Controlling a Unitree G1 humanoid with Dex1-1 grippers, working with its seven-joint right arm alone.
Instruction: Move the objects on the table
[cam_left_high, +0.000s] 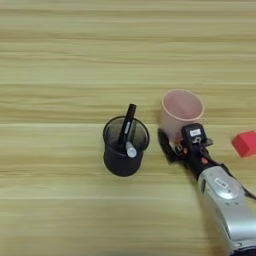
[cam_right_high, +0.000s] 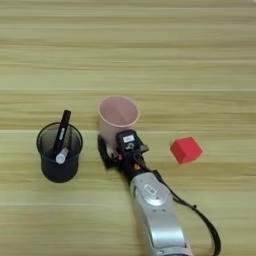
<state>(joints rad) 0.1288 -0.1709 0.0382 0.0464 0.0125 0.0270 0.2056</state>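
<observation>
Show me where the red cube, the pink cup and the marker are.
red cube (cam_right_high: 186, 149): right eye view, top face.
pink cup (cam_right_high: 118, 112): right eye view, inside.
marker (cam_left_high: 127, 131): left eye view, black barrel.

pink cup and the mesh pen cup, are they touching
Apart. The right eye view shows bare table between the pink cup and the mesh pen cup; the left eye view shows that gap too.

Nothing but the task's own things shows here.

You have open table (cam_right_high: 150, 45) beyond the pink cup (cam_right_high: 118, 115), but the pen cup (cam_right_high: 59, 159) blocks left and the red cube (cam_right_high: 186, 150) right.
</observation>
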